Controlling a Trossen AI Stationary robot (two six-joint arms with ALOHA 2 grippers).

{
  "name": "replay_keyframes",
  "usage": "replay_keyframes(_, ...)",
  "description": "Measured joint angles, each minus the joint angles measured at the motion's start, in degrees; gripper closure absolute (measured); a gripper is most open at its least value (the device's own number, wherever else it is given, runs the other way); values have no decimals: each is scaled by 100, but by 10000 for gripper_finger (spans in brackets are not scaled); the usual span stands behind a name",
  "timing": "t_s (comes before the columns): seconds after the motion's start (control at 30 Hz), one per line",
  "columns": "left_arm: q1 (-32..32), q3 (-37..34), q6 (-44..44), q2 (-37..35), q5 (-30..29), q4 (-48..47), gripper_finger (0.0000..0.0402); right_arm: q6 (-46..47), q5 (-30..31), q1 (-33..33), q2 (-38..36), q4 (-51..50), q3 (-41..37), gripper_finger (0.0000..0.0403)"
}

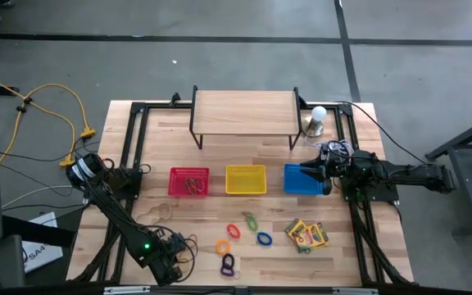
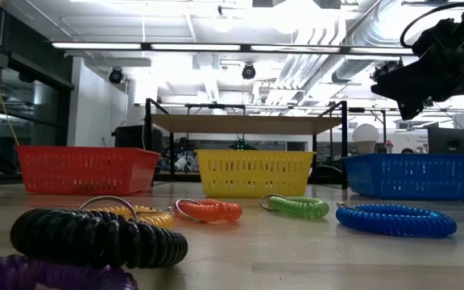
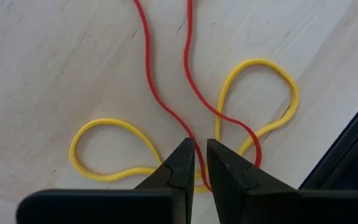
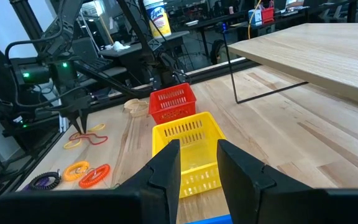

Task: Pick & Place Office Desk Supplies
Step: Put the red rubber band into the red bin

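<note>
While most supplies are still loose, sorting looks barely begun.
Red basket (image 1: 189,181) at 9 o'clock holds rubber bands; yellow basket (image 1: 246,179) at the center and blue basket (image 1: 300,179) at 3 o'clock look empty. Coil rings (image 1: 242,238) and crayon boxes (image 1: 306,235) lie on the table (image 1: 244,138) toward 6 o'clock. Left end effector (image 3: 200,163), nearly pressed together, straddles red band (image 3: 166,68) and yellow band (image 3: 114,149); right end effector (image 4: 198,163), empty and slightly spread, hovers at the blue basket.
</note>
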Motion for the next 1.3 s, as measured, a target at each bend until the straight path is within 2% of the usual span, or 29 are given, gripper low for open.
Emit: replay_keyframes(1.3, -15, 15, -196, 164, 131, -225, 372, 0, 1, -1, 0, 0, 1, 309)
